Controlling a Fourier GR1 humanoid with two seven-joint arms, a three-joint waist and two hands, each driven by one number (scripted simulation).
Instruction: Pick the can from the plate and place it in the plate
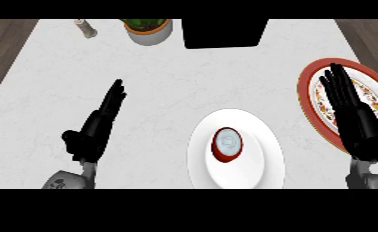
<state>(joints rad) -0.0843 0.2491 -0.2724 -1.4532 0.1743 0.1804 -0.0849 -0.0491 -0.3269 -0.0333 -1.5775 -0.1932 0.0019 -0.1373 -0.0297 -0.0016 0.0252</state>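
Can: a red can (pixel 228 145) with a pale silver top stands upright on the white plate (pixel 255 173), a little up and left of the plate's middle.
White plate: lies on the counter (pixel 192 83) between the two hands, nearer the lower edge of the view, to the left of the right hand and well to the right of the left hand.
Red-rimmed plate: a patterned plate (pixel 310 101) with a red rim lies at the right edge, directly beneath the right hand.
Right hand: the right hand (pixel 354 113) hangs over the red-rimmed plate, fingers straight and spread apart, holding nothing; the can is to its lower left, apart from it.
Left hand: the left hand (pixel 92 131) shows at the lower left, fingers straight and pointing up the counter, holding nothing, well apart from the can.
Far side: beyond both hands stand a potted plant (pixel 149 29), a small shaker (pixel 86 28) and a black box (pixel 224 33).
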